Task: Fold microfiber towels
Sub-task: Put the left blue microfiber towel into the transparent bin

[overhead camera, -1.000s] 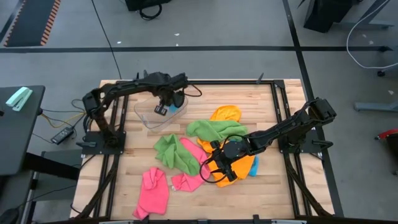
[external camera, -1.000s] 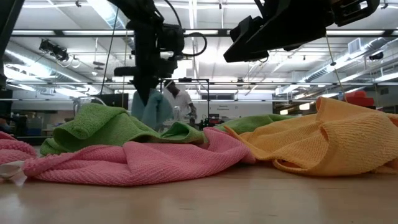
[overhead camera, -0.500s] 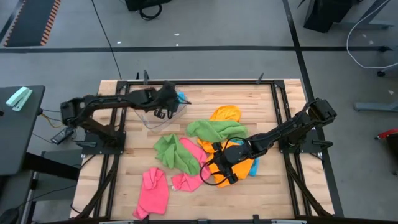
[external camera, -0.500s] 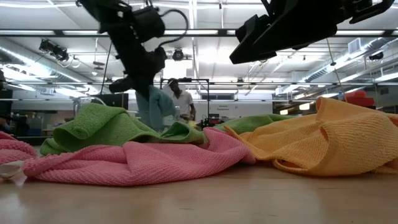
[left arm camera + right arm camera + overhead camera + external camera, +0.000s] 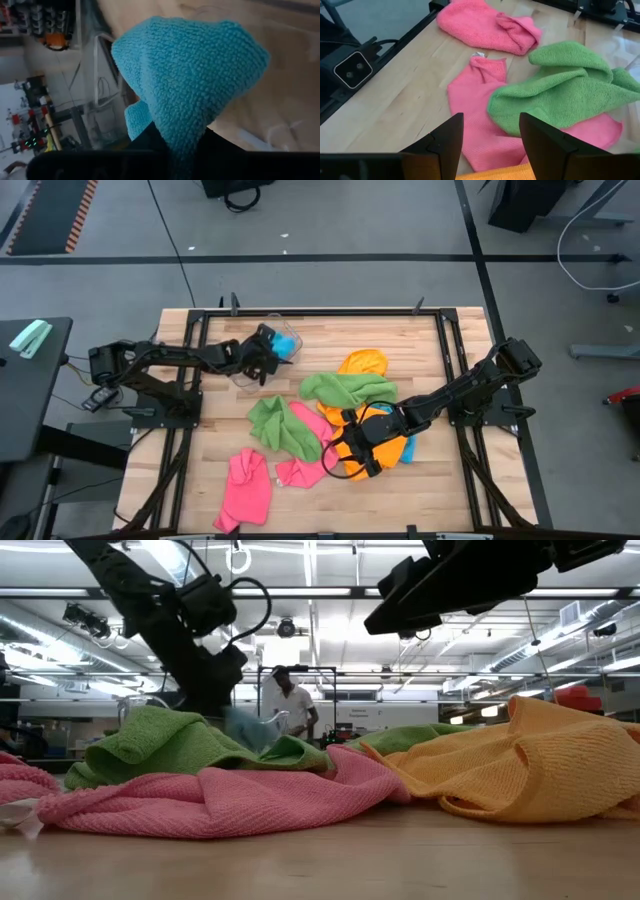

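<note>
My left gripper (image 5: 268, 350) is at the far left of the table, shut on a sky blue towel (image 5: 284, 343) over the clear plastic tub (image 5: 243, 372). That towel fills the left wrist view (image 5: 190, 75). My right gripper (image 5: 352, 452) is open and empty, hovering over an orange towel (image 5: 388, 452) in the middle of the table. Two green towels (image 5: 285, 425) (image 5: 345, 388), two pink towels (image 5: 245, 485) (image 5: 300, 470) and another orange towel (image 5: 362, 363) lie crumpled on the table. In the right wrist view the open fingers (image 5: 487, 125) frame a pink towel (image 5: 475, 115) and a green one (image 5: 555, 95). My left gripper pinches a bunched part of the sky blue towel (image 5: 177, 137) between its two fingers, several layers gathered. The fingers slant down, pointing toward the table's right. The rest of the towel bulges out past the fingertips (image 5: 286, 342). Whether it rests on the tub, I cannot tell.
The towels overlap in a loose heap across the middle of the table (image 5: 200, 430). Black frame rails (image 5: 440, 360) run along the table's edges. A person (image 5: 290, 705) stands in the room beyond the far edge.
My left arm has stretched out low and its gripper has tipped from pointing down over the tub to slanting about halfway to level, still shut on the sky blue towel. The towel has gone down with it and now sticks out toward the table's right.
</note>
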`<action>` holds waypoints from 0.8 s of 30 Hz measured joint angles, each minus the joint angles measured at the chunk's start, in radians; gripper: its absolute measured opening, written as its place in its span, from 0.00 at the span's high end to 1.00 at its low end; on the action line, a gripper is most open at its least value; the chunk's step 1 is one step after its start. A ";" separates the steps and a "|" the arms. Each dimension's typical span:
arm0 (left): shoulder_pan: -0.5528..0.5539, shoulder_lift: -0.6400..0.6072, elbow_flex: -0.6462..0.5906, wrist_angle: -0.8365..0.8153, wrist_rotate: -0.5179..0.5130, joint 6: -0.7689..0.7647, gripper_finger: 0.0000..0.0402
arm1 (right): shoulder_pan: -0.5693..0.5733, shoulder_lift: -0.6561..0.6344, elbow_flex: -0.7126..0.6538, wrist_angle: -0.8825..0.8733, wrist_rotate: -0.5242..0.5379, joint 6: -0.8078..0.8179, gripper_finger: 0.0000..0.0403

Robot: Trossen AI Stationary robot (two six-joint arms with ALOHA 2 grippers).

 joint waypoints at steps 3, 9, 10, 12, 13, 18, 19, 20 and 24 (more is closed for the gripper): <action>0.019 0.003 -0.007 -0.035 0.054 0.000 0.88 | -0.003 0.000 0.000 0.000 0.000 -0.013 0.50; 0.052 0.007 -0.007 -0.083 0.076 -0.025 0.84 | -0.005 0.000 0.000 0.004 0.000 -0.038 0.50; 0.055 0.007 -0.007 -0.083 0.077 -0.030 0.82 | -0.005 0.000 0.000 0.006 0.000 -0.040 0.50; 0.056 0.007 -0.007 -0.083 0.079 -0.032 0.79 | -0.007 0.000 0.000 0.007 0.000 -0.048 0.50; 0.056 0.007 -0.007 -0.085 0.086 -0.032 0.77 | -0.010 0.000 0.000 0.007 0.000 -0.051 0.50; 0.055 0.007 -0.007 -0.085 0.140 -0.038 0.65 | -0.017 0.000 0.000 0.007 0.000 -0.051 0.50; 0.055 0.007 -0.006 -0.087 0.146 -0.051 0.63 | -0.017 0.000 0.000 0.007 0.001 -0.051 0.50; 0.057 0.007 -0.002 -0.096 0.157 -0.064 0.61 | -0.017 0.000 0.000 0.007 0.001 -0.051 0.50; 0.074 -0.001 0.049 -0.200 0.225 -0.128 0.55 | -0.017 0.000 0.000 0.007 0.001 -0.050 0.50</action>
